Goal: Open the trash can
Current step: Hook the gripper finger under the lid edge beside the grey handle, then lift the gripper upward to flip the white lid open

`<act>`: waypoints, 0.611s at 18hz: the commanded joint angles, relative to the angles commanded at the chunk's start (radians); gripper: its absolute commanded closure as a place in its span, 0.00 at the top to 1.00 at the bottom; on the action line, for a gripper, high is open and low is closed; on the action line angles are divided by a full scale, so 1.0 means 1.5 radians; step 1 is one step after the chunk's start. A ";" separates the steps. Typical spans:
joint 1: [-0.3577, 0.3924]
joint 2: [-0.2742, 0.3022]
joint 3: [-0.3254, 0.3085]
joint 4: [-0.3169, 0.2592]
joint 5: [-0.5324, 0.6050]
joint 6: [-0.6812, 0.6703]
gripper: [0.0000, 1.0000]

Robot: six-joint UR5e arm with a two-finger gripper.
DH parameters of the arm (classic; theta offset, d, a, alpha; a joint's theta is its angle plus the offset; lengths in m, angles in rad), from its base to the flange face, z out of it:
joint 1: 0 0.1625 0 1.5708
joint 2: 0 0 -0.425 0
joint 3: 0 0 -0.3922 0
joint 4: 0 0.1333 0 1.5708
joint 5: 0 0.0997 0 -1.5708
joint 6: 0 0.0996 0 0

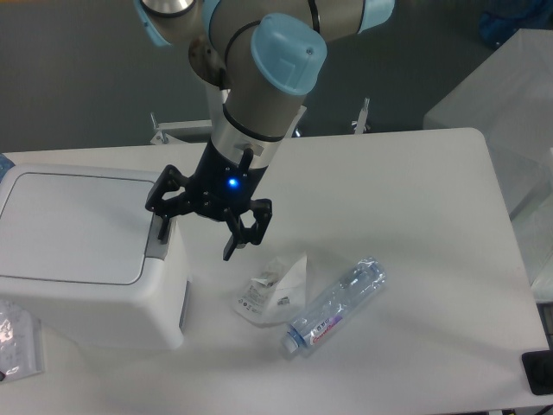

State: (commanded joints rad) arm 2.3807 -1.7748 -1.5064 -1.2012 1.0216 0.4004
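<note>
Trash can (86, 251) lid down. Gripper (200, 232) spread wide, empty, one finger at grey button (158, 244). Approach step; next, press down squarely.

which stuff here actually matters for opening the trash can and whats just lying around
Part of the job:
- trash can, lid down
- its grey push-button at the lid's right edge
- gripper, fingers spread, one finger by the button

Just lying about:
- plastic bottle on its side on the table
- crumpled white wrapper beside the bottle
- clear bag at the left edge
</note>
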 joint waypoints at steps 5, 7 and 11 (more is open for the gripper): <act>0.000 0.000 0.001 0.000 0.000 -0.001 1.00; 0.000 -0.002 0.001 0.000 0.001 0.000 1.00; 0.000 -0.004 0.001 0.000 0.001 0.000 1.00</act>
State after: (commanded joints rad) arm 2.3808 -1.7809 -1.5048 -1.2011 1.0232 0.4004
